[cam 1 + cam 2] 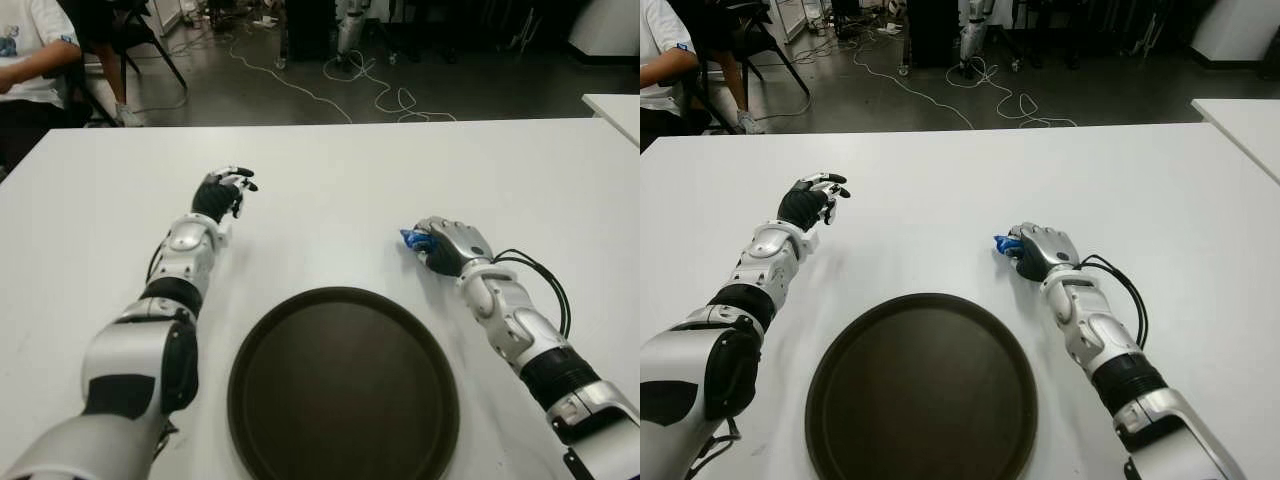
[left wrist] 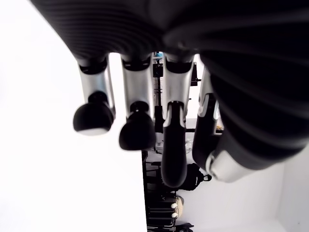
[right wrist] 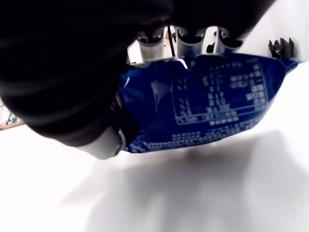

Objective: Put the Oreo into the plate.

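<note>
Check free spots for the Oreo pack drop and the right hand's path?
Plate is bare all over. Open white table lies between left hand and right hand, which holds the Oreo pack. Its path to the plate's rim is clear. Nowhere crowded.

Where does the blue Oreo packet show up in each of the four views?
Left eye view: Oreo packet under the right hand, right of centre.
Right eye view: same packet, just right of centre.
Left wrist view: not in it.
Right wrist view: fills the upper middle.
Shared landmark: dark round plate.
</note>
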